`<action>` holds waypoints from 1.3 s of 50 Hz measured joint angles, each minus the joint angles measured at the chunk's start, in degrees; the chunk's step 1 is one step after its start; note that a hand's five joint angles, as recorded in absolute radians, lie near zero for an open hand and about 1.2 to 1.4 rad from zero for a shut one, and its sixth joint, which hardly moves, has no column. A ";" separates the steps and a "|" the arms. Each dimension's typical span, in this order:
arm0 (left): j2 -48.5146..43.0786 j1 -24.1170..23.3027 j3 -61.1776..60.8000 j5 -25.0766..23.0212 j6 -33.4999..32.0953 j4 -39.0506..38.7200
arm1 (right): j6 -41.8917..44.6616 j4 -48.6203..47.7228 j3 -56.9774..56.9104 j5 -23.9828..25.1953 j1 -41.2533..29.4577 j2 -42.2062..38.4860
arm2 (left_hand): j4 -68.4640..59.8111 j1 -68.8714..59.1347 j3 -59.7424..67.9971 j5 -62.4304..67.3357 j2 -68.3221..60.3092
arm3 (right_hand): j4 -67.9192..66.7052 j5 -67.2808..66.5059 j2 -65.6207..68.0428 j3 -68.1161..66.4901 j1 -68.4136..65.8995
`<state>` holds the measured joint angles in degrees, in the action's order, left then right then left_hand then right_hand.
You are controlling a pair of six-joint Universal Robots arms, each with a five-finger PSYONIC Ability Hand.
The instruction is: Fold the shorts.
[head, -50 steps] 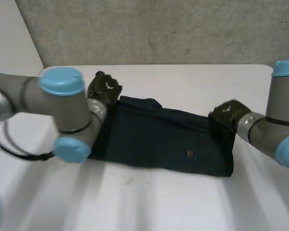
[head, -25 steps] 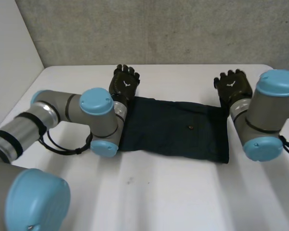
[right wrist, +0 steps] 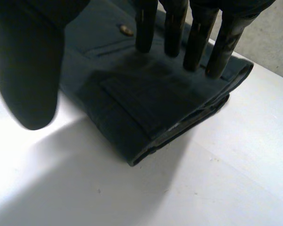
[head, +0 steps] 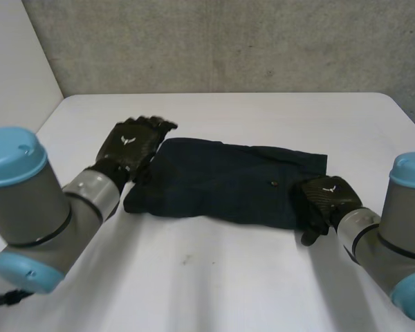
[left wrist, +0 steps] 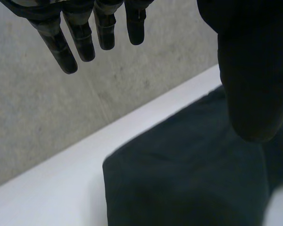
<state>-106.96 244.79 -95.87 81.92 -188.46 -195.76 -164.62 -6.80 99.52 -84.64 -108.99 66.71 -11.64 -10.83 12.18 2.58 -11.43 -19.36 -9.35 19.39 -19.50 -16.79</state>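
The fingers of the left hand are hanging straight and slightly spread, thumb held apart, gripping nothing. They are hovering over the rounded corner of the shorts at the middle left of the head view. The right hand is reaching over the other end of the shorts at the lower right. Its fingers are straight and side by side above the stacked hem, thumb wide to one side. They may be brushing the cloth, though contact is hard to judge.

The shorts are lying as a long dark-blue band across the middle of the white table. The cloth is looking matte, woven and fairly stiff, with a small metal button near the right fingertips.

The hem under the right hand is showing several loose layers. Pinching only the top one would be peeling the stack apart. The smooth table is offering little grip, so one hand pulling alone could be dragging the whole band askew.
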 measured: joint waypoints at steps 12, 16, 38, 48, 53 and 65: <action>2.57 3.05 -7.52 0.18 -0.18 0.02 | 2.90 -9.03 -0.72 -1.19 1.72 -6.27 | 0.00 0.00 0.00 0.00 0.00 | -48.63 -43.44 46.79 -46.08 -34.99; 3.28 3.59 -7.79 0.18 -0.18 0.08 | 6.54 -9.27 -0.10 -1.47 4.56 -4.73 | 0.00 0.00 0.00 0.00 0.00 | -48.73 -43.45 47.13 -46.08 -35.55; 10.78 5.46 -8.19 0.25 -0.04 -1.03 | 43.03 -2.72 -13.55 4.79 -5.88 -1.95 | 0.00 0.00 0.00 0.00 0.00 | -48.94 -44.04 48.28 -46.94 -38.60; 10.41 2.33 -3.93 0.82 -0.14 -4.86 | 41.25 -2.69 -18.23 23.09 -21.91 -10.43 | 0.00 0.00 0.00 0.00 0.00 | -41.04 -39.49 40.74 -40.71 -34.02; 9.57 1.04 -1.06 1.62 -0.22 -5.16 | 34.49 -2.65 -19.06 26.34 -21.98 -11.59 | 0.00 0.00 0.00 0.00 0.00 | -3.42 -4.01 2.55 -3.00 -2.58; -1.83 -4.49 10.47 5.32 -0.09 1.87 | -8.42 -2.12 -21.06 12.02 -11.38 -3.58 | 0.00 0.00 0.00 0.00 0.00 | 5.12 5.69 -6.01 6.40 4.41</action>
<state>-108.79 240.30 -85.40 87.24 -188.56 -193.88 -173.04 -8.92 78.46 -72.62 -120.37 63.13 -11.64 -10.83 12.18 2.58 -11.43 -14.24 -3.66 13.39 -13.10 -12.37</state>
